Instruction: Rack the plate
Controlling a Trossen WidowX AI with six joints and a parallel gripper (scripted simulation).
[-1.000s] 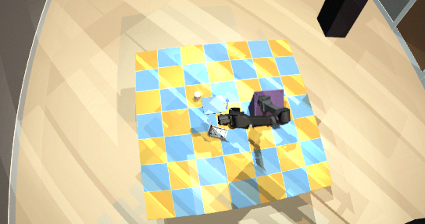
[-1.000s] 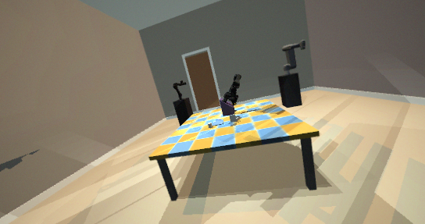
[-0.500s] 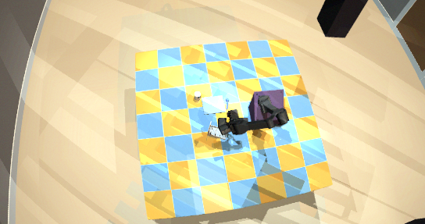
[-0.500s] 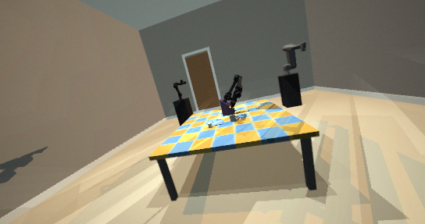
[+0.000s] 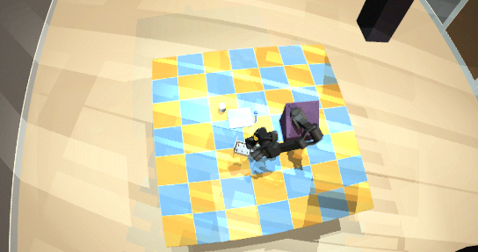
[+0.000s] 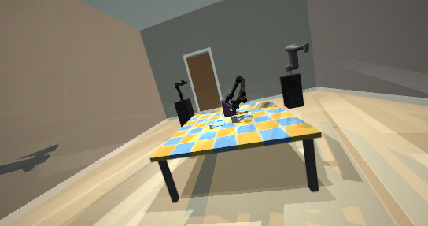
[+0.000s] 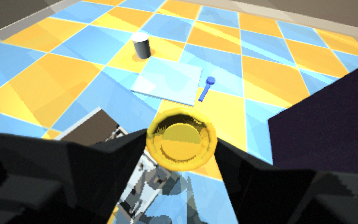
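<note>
Transport is the step in hand: the gripper [image 7: 181,150] pinches the yellow plate [image 7: 181,139] by its rim, just above the dish rack [image 7: 111,150]. Next, seemingly, tilt it upright and lower between rails.

Bare indoor room, robot test space. Wood-plank floor [image 6: 366,150], plain walls, brown door [image 6: 203,81] at 12 o'clock behind checkered table [image 6: 240,136]. Robot arms on black pedestals [image 6: 292,90] at 11 and 1 o'clock.
</note>
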